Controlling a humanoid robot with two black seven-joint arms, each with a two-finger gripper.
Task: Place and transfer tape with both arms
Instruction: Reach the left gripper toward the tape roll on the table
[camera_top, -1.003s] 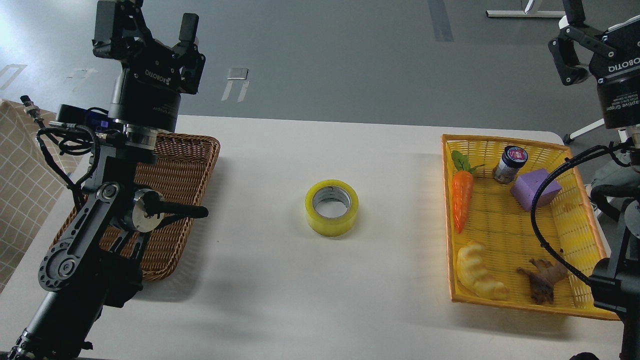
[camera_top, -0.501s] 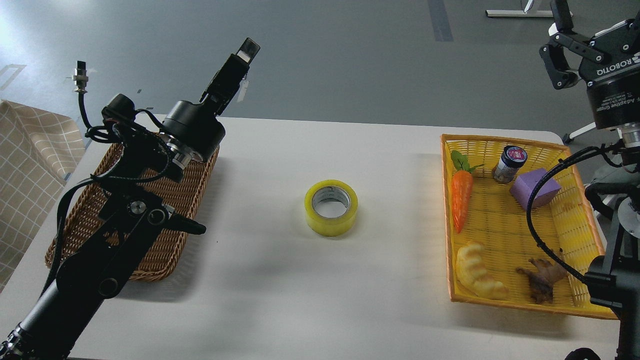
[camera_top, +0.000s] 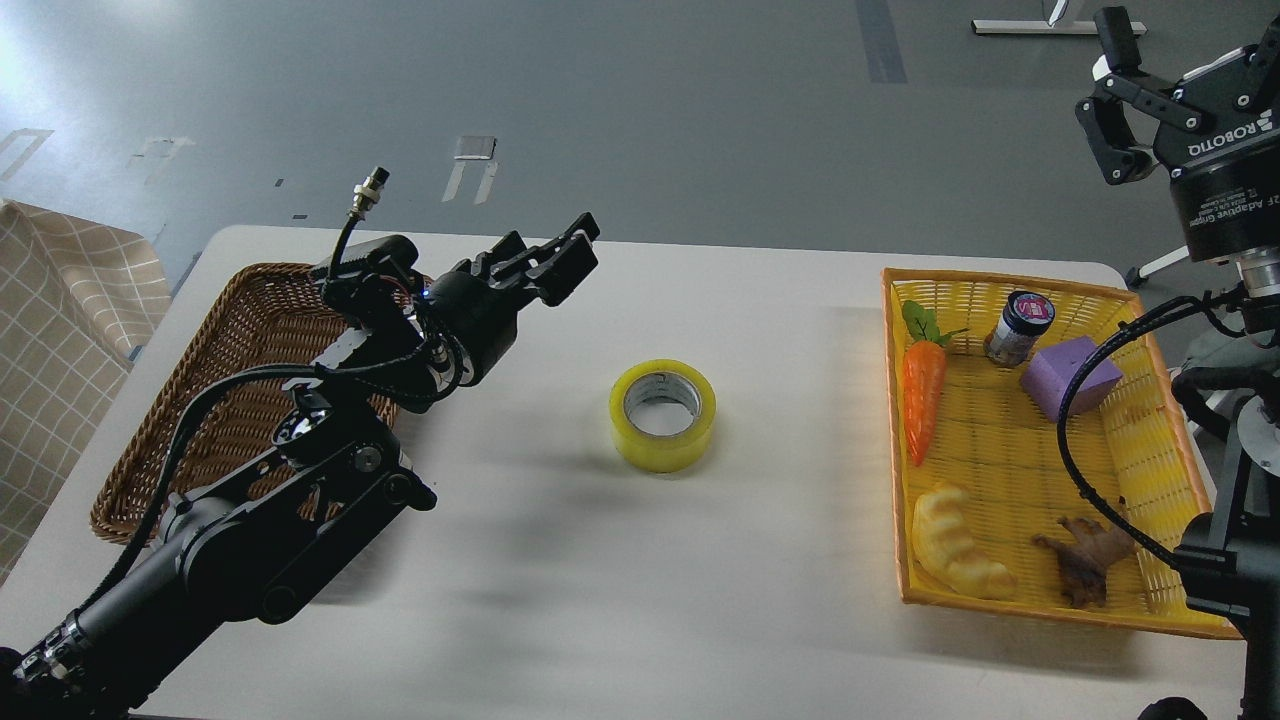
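Note:
The tape (camera_top: 662, 415), a wide yellow roll with a grey-white core, lies flat in the middle of the white table (camera_top: 620, 600). My left gripper (camera_top: 555, 250) reaches out well above the table from the left. It points up and right, and its tips are a short way left of and behind the tape, apart from it. Its fingers are spread and hold nothing. My right gripper (camera_top: 1195, 35) is raised at the top right, above the far end of the yellow basket. It is open and empty, and its right finger is cut off by the frame edge.
A brown wicker basket (camera_top: 230, 330) sits at the left under my left arm. A yellow basket (camera_top: 1000, 284) at the right holds a toy carrot (camera_top: 922, 395), a jar (camera_top: 1018, 328), a purple block (camera_top: 1068, 375), a croissant-like toy (camera_top: 955, 548) and a brown object (camera_top: 1085, 565). A checked cloth (camera_top: 60, 330) hangs at the far left.
My left arm has swung down from high over the brown basket and forward, so its gripper is now lower but still well above the table. The right gripper shifted slightly. The tape has not moved.

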